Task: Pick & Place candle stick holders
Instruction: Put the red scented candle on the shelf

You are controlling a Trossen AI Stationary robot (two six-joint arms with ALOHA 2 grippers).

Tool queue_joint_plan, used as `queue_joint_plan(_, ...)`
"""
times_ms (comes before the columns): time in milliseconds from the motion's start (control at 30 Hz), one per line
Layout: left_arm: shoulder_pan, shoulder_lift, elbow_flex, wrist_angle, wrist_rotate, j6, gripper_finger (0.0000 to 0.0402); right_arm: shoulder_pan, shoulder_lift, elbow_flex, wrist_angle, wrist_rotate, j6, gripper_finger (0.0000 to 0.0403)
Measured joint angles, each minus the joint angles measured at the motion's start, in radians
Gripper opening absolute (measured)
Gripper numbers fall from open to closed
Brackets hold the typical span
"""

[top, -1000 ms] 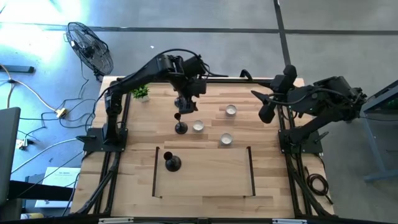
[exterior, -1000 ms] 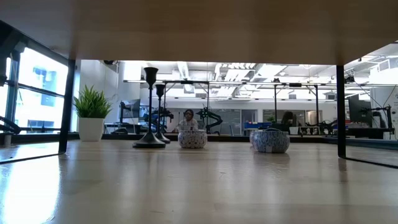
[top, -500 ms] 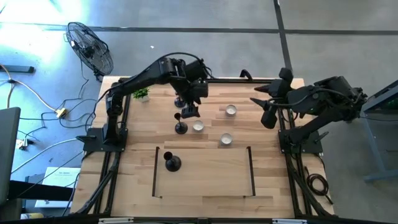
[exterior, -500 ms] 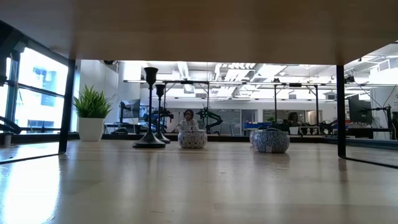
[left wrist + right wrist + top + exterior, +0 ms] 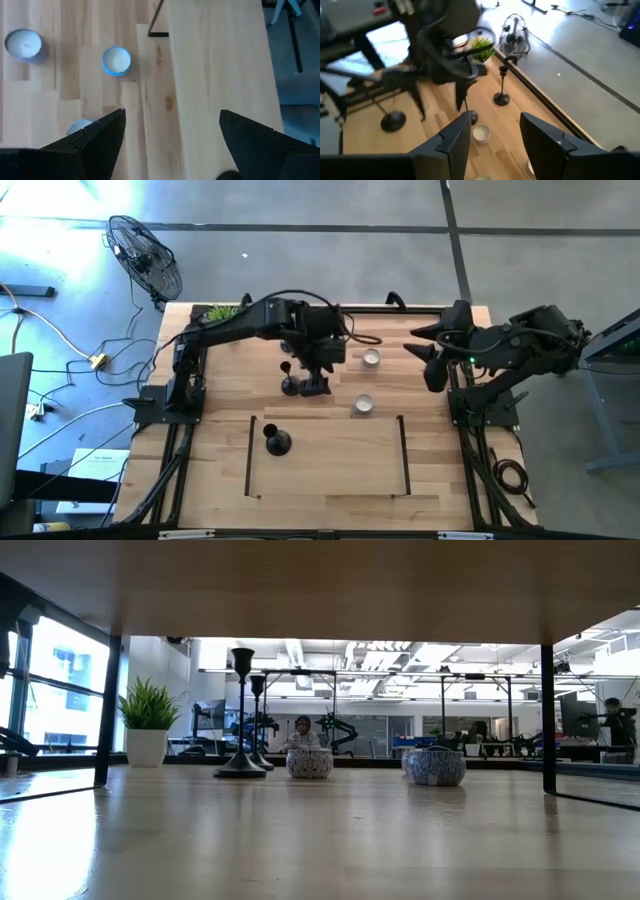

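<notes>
1. Jaws stood wide apart on the left gripper (image 5: 313, 383), empty, just beside a black domed-base candlestick holder (image 5: 289, 385); right gripper (image 5: 492, 131) waited, parted.
2. Advice: centre the fingers on the stem before closing.

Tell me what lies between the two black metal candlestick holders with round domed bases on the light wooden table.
Nothing. In the high view, only bare light wooden table lies between the farther black candlestick holder and the nearer black candlestick holder.
</notes>
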Motion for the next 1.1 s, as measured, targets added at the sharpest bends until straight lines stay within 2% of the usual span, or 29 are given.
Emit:
queue_joint_plan(133,-0.025,0.006,-0.001,-0.034,-0.054,-0.003,0.0319,0.005,0.005,0.000,0.000,0.058,0.075,0.0165)
queue_joint_plan(300,-0.029,0.005,-0.001,-0.131,-0.084,-0.003,0.0319,0.009,0.018,0.000,-0.003,0.056,0.153,0.0165)
queue_joint_plan(367,-0.028,0.005,-0.001,-0.169,-0.128,0.007,0.0319,0.020,0.027,0.000,-0.015,0.050,0.157,0.0165)
queue_joint_plan(467,-0.027,0.004,-0.001,-0.196,-0.220,0.071,0.0319,0.032,0.038,0.000,-0.038,0.036,0.152,0.0165)
queue_joint_plan(533,-0.027,0.004,-0.001,-0.194,-0.237,0.144,0.0319,0.038,0.041,0.000,-0.050,0.003,0.150,0.0165)
queue_joint_plan(600,-0.027,0.004,-0.001,-0.194,-0.243,0.223,0.0319,0.052,0.041,0.000,-0.061,-0.025,0.130,0.0165)
queue_joint_plan(700,-0.021,0.012,0.000,-0.182,-0.310,0.305,0.0319,0.078,0.040,0.000,-0.062,-0.054,0.086,0.0165)
queue_joint_plan(933,0.040,0.068,-0.002,-0.135,-0.319,0.288,0.0319,0.109,0.040,0.000,-0.060,-0.051,-0.061,0.0165)
queue_joint_plan(1100,0.082,0.112,-0.002,-0.114,-0.312,0.261,0.0319,0.109,0.040,0.000,-0.059,0.029,-0.139,0.0165)
